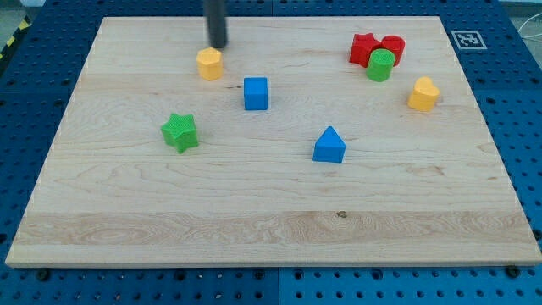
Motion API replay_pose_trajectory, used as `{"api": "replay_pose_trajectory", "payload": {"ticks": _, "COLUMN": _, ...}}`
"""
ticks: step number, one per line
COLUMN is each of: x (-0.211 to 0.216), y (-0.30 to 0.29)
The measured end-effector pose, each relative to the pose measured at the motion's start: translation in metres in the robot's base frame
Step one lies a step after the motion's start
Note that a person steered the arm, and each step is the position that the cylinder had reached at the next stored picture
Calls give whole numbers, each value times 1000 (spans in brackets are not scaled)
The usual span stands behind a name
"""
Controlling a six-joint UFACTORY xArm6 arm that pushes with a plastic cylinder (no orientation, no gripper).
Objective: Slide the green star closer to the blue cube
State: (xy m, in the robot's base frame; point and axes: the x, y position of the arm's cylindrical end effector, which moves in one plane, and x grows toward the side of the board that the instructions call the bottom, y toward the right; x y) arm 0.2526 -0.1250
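1. The green star (179, 132) sits on the left part of the wooden board (271, 229), a bit above the middle.
2. The blue cube (256, 93) is up and to the right of the star. The two are near each other but not touching.
3. The arm has no fingers to open or close. It has only a dark rod, and its tip (218, 47) is near the top of the board.
4. The tip is just above a yellow block (210, 63), and well apart from the star.
5. A blue block shaped like a little house (329, 146) stands to the right of the star, past the middle.
6. At the top right, a green round block (380, 65) leans against two red blocks (375, 47).
7. Another yellow block (423, 94) sits alone, further right.
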Motion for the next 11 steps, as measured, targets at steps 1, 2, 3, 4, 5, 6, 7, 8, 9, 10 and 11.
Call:
{"api": "replay_pose_trajectory", "payload": {"ticks": 1, "x": 8, "y": -62}}
{"api": "replay_pose_trajectory", "payload": {"ticks": 2, "x": 81, "y": -90}}
{"api": "replay_pose_trajectory", "payload": {"ticks": 3, "x": 163, "y": -105}}
{"api": "replay_pose_trajectory", "payload": {"ticks": 4, "x": 195, "y": -105}}
{"api": "replay_pose_trajectory", "payload": {"ticks": 5, "x": 214, "y": -71}}
{"api": "replay_pose_trajectory", "payload": {"ticks": 6, "x": 220, "y": -37}}
{"api": "replay_pose_trajectory", "payload": {"ticks": 7, "x": 213, "y": -6}}
{"api": "replay_pose_trajectory", "payload": {"ticks": 8, "x": 205, "y": 19}}
{"api": "replay_pose_trajectory", "payload": {"ticks": 9, "x": 180, "y": 21}}
{"api": "replay_pose_trajectory", "payload": {"ticks": 10, "x": 171, "y": 33}}
{"api": "replay_pose_trajectory", "payload": {"ticks": 11, "x": 171, "y": 69}}
